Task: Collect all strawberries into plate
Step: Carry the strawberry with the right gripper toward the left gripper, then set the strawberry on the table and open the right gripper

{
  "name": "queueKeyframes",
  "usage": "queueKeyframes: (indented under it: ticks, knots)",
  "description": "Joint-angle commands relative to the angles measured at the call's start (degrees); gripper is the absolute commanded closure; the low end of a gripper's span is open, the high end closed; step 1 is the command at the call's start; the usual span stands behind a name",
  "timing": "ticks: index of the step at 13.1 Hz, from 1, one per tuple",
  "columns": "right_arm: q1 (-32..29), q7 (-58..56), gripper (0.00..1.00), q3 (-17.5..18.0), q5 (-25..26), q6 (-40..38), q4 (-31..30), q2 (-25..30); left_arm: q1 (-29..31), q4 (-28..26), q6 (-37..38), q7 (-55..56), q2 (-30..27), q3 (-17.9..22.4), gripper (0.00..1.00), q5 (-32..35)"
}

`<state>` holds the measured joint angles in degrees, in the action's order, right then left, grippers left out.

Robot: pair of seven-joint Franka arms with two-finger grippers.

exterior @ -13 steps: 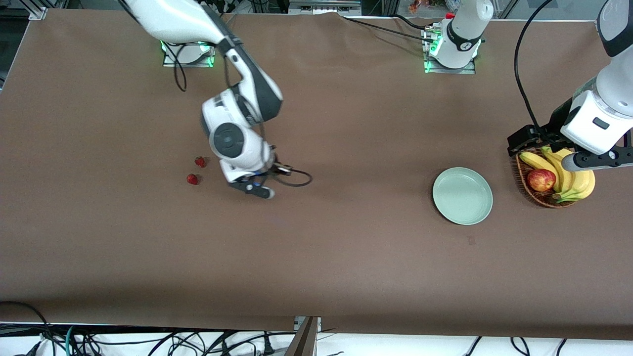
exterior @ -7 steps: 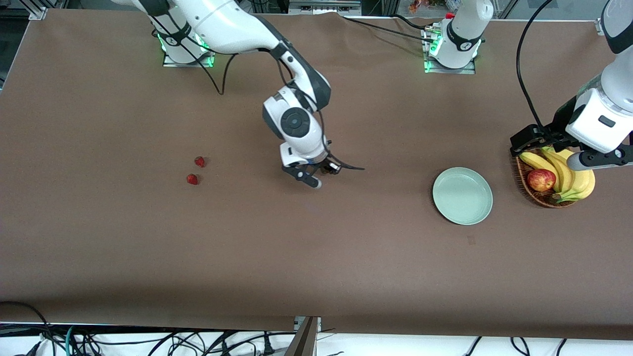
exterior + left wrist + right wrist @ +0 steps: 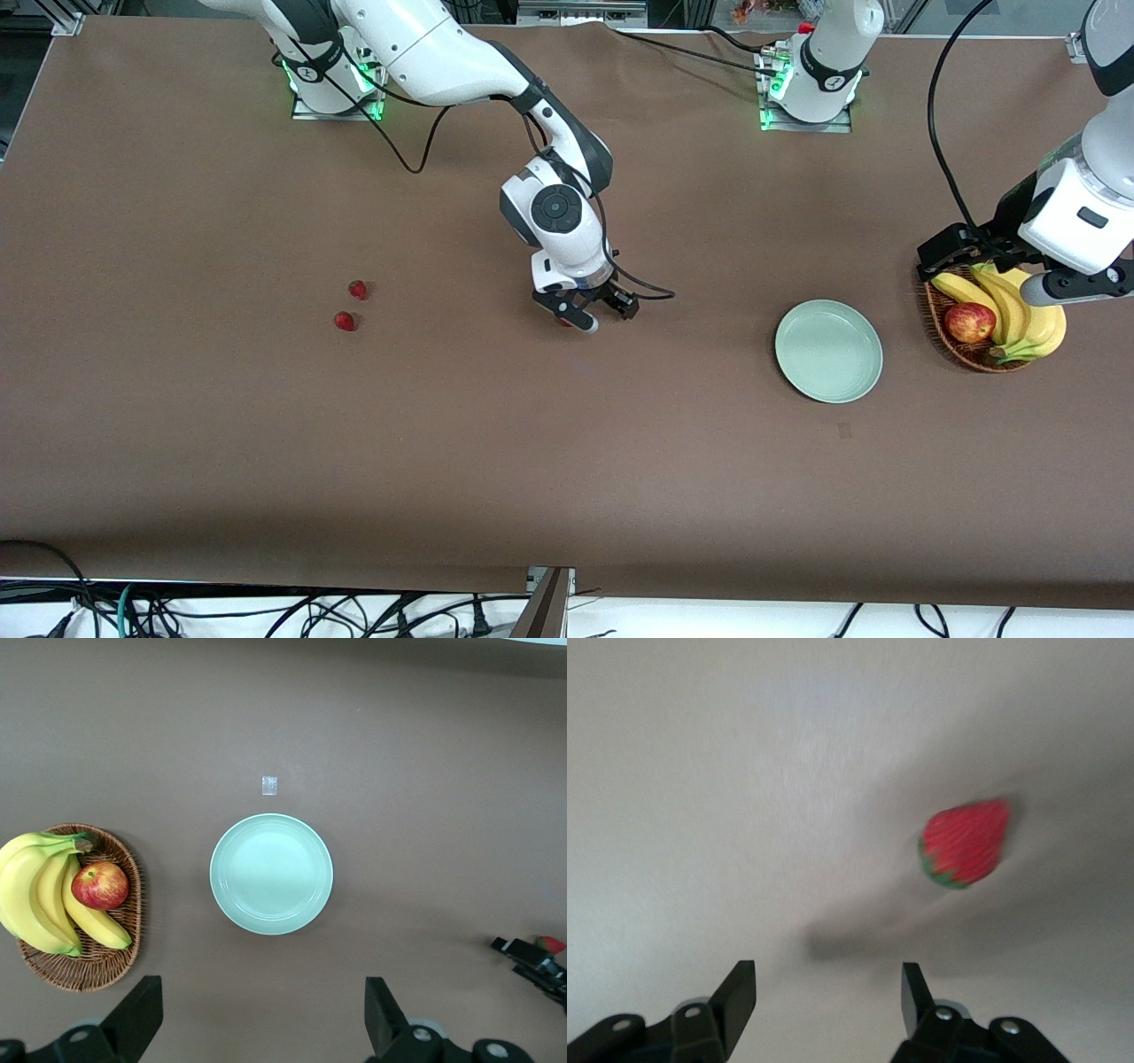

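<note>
- Two strawberries (image 3: 358, 290) and (image 3: 345, 321) are seen lying close together on the brown table (image 3: 266, 443), toward the right arm's end and well apart from the plate (image 3: 828, 351).
- A third strawberry (image 3: 966, 842) is shown in the right wrist view, clear of the fingers with a blurred shadow beside it. In the front view only a red speck (image 3: 565, 322) is visible by the claw. Whether it is resting on the table or in the air cannot be told.
- The right gripper (image 3: 592, 316) is placed over the middle of the table, between the two berries and the plate. Its fingers (image 3: 735, 997) are parted and nothing is held between them.
- The left gripper (image 3: 257, 1014) is held waiting over the fruit basket (image 3: 939, 330) at the left arm's end, its jaws wide apart and empty.
- The plate is bare; no berry is yet in it.
- The berries are judged to be very light, small and rounded, so they may be rolled or flicked away by a glancing touch.
- If they are real fruit, the flesh would be bruised by a hard squeeze; a gentle closing is advised.
- Hold is best taken across the widest part of the red body, with the fingers lowered to either side, not on the green top or the tapering tip, where slipping is likely.
</note>
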<state>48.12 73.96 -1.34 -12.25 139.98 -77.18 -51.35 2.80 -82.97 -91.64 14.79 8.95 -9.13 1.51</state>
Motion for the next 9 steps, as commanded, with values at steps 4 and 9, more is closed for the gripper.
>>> queueKeyframes:
  ticks: [4,9]
  knots:
    - [-7.41,-11.62,0.22,-1.65,-0.14,-20.5,3.79,6.61,0.19,0.61,0.4,0.24,-0.07,-0.19,0.0,0.6]
    - [-11.38,-31.2,0.22,-5.4,0.83,-34.73,2.66,10.74,0.19,0.53,0.41,0.07,-0.16,-0.19,0.0,0.6]
